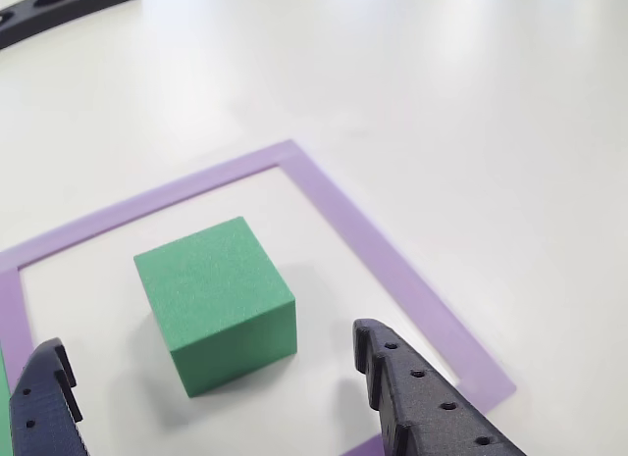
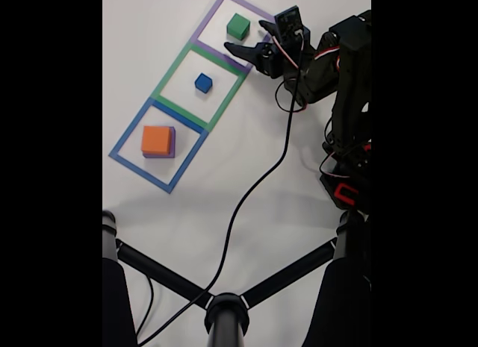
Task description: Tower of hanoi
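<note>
In the other view a green cube (image 1: 216,299) sits on the table inside a purple square frame (image 1: 392,260). My gripper (image 1: 208,338) is open, with one dark finger on each side of the cube's near end, not touching it. The fixed view shows three frames in a diagonal row. The purple frame (image 2: 216,11) holds the green cube (image 2: 238,25), and my gripper (image 2: 245,34) hovers open just right of it. The green frame (image 2: 173,63) holds a small blue cube (image 2: 203,82). The blue frame (image 2: 127,134) holds an orange block (image 2: 156,139) on top of a purple block (image 2: 172,142).
A black cable (image 2: 254,190) runs from the arm (image 2: 343,86) down across the white table. Black stand legs (image 2: 164,276) spread along the bottom of the fixed view. A black curved part (image 1: 59,5) lies at the top left of the other view.
</note>
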Available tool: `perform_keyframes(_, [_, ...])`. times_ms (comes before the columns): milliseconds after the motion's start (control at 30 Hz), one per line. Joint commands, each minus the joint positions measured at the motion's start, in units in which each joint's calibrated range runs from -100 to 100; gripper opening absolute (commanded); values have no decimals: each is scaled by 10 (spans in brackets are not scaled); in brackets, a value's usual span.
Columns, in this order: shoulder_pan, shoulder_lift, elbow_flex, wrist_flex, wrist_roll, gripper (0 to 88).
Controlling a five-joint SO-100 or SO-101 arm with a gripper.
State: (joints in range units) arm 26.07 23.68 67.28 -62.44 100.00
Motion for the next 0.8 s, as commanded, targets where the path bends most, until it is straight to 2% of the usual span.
perform_keyframes(0, [-10,8,-32,-15,0,350])
perform_keyframes(467, [-27,41,-73,-16,0,335])
perform_keyframes(767, [-32,53,-97,-15,0,281])
